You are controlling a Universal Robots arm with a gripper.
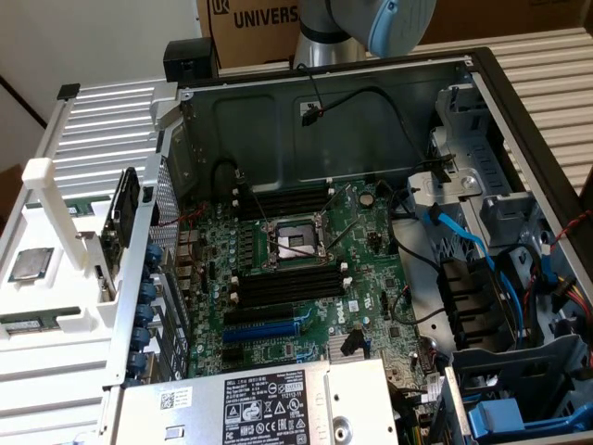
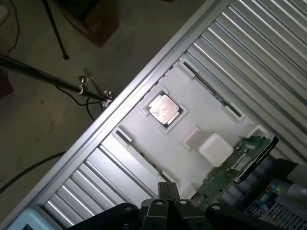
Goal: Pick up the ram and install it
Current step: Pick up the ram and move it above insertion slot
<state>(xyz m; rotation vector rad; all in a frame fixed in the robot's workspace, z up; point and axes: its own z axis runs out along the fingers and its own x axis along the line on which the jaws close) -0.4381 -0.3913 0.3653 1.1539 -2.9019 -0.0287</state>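
The ram shows as thin dark sticks set edge-up in the grooves of a white holder (image 2: 201,108): one ram stick (image 2: 213,91) on one side of the silver processor chip (image 2: 164,109), another (image 2: 141,155) on the other side. In the exterior view a green ram stick (image 1: 37,323) lies in the holder (image 1: 65,278) at that view's left. My gripper (image 2: 168,194) hangs high above the holder, shut, with nothing between its fingers. The motherboard's black memory slots (image 1: 287,283) sit in the open computer case.
A green expansion card (image 2: 230,167) stands at the holder's edge beside the case wall (image 1: 139,278). The holder rests on a ribbed metal table (image 2: 268,52). Cables and blue drive bays (image 1: 519,306) crowd the exterior view's right. The arm's joint (image 1: 371,23) is above the case.
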